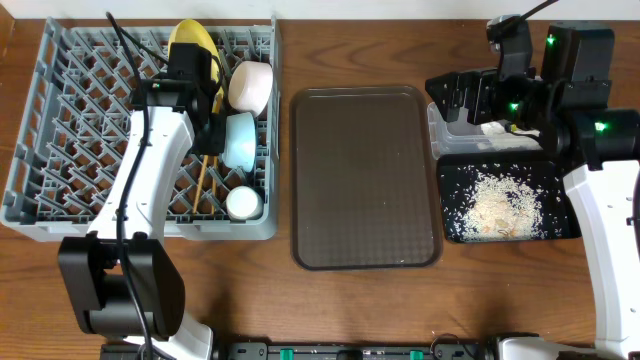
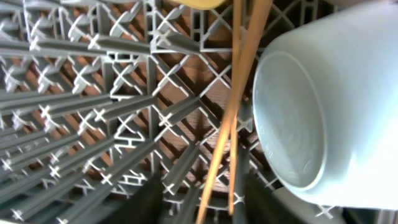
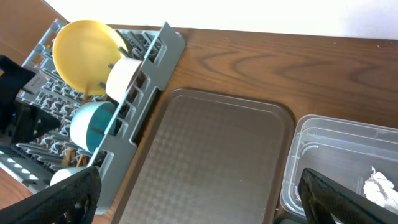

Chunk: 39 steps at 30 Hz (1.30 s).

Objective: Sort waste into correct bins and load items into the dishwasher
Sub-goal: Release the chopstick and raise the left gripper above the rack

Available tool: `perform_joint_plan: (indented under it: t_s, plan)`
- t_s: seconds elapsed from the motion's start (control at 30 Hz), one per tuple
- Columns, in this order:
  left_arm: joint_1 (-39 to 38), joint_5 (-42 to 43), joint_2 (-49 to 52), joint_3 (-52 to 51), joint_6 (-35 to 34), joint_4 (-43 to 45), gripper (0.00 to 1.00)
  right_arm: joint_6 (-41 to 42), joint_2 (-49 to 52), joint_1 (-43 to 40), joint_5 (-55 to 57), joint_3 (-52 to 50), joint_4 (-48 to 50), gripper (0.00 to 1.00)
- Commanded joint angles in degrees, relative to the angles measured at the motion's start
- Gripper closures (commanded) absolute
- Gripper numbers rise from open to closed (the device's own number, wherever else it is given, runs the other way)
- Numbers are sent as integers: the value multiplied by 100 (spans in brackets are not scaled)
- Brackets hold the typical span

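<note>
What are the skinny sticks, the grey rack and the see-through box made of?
The chopsticks look like bare wood, tan and matte. The rack seems moulded plastic, uniform grey, slightly shiny. The tub is probably clear plastic; you see through its walls.

Legible markings: none recorded.
No text, label, brand, number or sign can be read on any surface in the overhead, left wrist or right wrist views.
</note>
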Motion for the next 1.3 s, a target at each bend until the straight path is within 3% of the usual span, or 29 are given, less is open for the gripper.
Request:
perform_joint_plan:
  t_s: [0.0,0.13,0.37,0.57,0.67,0.77,1.27]
  plan:
    - [15,39,-7,-24,-9,11,48,11,7,-33,-7,57,9,1]
    - [11,129,-68,131,-586,-74,49,11,7,-33,-7,57,9,1]
    - [-229,796,-1185,859,-682,-575,49,11,7,-33,-7,57,9,1]
    - [-520,1279,-2511,870,-1084,-446,23,11,7,-33,-7,57,9,1]
    - [-529,1281,-2798,868,-1314,-455,21,11,7,-33,-7,57,9,1]
    - [-529,1300,-2924,868,-1316,-452,16,11,7,-33,-7,57,9,1]
    - [-527,1322,-2898,868,-1311,-450,13,11,7,-33,-7,57,9,1]
